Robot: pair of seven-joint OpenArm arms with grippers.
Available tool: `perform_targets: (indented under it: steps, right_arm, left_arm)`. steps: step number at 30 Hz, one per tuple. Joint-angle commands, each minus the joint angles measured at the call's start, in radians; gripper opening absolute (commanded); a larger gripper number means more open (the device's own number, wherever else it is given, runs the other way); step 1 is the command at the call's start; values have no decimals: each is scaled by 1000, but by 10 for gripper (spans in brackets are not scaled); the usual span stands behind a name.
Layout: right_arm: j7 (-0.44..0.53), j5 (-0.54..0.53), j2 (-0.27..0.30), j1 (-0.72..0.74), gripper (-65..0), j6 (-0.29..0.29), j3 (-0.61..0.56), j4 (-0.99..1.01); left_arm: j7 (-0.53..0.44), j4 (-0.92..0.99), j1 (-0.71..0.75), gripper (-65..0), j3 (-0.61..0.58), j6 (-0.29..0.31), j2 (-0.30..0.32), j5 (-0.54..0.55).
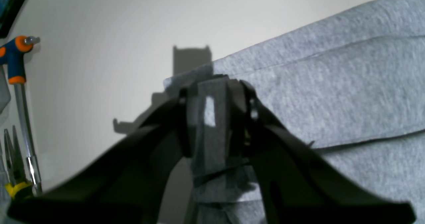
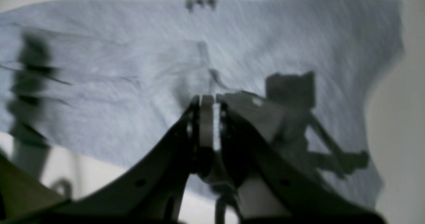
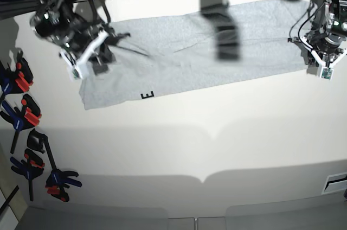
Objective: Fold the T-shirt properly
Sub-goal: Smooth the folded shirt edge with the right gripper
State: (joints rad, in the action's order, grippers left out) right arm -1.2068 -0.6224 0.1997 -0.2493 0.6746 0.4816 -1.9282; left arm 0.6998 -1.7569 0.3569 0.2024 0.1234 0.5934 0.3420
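The light grey T-shirt (image 3: 206, 51) lies spread across the far half of the table, with a bit of black lettering (image 3: 147, 95) showing at its near edge. At the shirt's right end, my left gripper (image 3: 319, 66) is open over the grey fabric (image 1: 332, 94). In the left wrist view that gripper (image 1: 215, 84) has cloth lying loose between its fingers. My right gripper (image 3: 103, 45) is at the shirt's left end. The right wrist view shows it (image 2: 210, 99) shut, with a ridge of the T-shirt (image 2: 116, 67) rising to its tips.
Several blue, red and black clamps (image 3: 21, 116) lie along the table's left edge. A screwdriver with a blue and orange handle (image 1: 15, 61) and yellow-handled pliers (image 1: 13, 161) lie beside the left gripper. The white table (image 3: 217, 143) stretches toward the front.
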Motion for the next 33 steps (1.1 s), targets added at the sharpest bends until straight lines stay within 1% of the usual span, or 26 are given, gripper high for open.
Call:
perform_targets:
  steps: [1, 4, 8, 13, 14, 15, 17, 18, 19, 20, 24, 27, 30, 33]
  right_arm:
    - [38, -18, 11, -9, -650, 23, 26, -20]
    - [69, -17, 11, -31, -650, 23, 66, -20]
    - [79, -17, 10, -31, -650, 23, 68, -20]
    - [73, -17, 10, -31, -650, 23, 68, -20]
    - [70, -17, 10, -31, -650, 23, 68, -20]
    - [69, -17, 11, -31, -614, 23, 68, -20]
    - [70, -17, 11, -31, -468, 23, 68, -20]
    - [75, -17, 11, -30, -408, 23, 68, -20]
    - [81, -17, 11, -30, -364, 23, 68, -20]
    - [85, -17, 11, -30, -341, 23, 68, -20]
    - [85, -19, 11, -27, -337, 23, 68, -20]
    - [84, -45, 11, -27, -337, 23, 68, -20]
    - [84, -43, 11, -28, -337, 23, 68, -20]
    - [85, -44, 11, -28, -337, 23, 68, -20]
  left_arm:
    - [-20, -18, -8, -520, 8, -8, 19, -1]
    - [-24, -18, -8, -520, 8, -8, 19, -1]
    - [-49, -18, -8, -520, 8, -8, 19, -1]
    - [-34, -18, -8, -519, 8, -8, 19, -1]
    - [-27, -18, -8, -510, 8, -8, 20, -1]
    - [-11, -18, -8, -482, 8, -8, 20, -1]
    - [40, -18, -8, -415, 8, -4, 20, -1]
    - [63, -18, -8, -394, 8, -4, 20, -1]
    - [79, -18, -7, -387, 8, -4, 20, -1]
    - [90, -18, -8, -387, 8, -4, 20, -1]
    - [92, -18, -8, -387, 19, -5, 22, 4]
    - [113, -18, -7, -387, 71, -4, 23, 92]
    - [140, -17, -7, -387, 166, 2, 22, 182]
    - [192, -13, -7, -387, 282, 72, 22, 297]
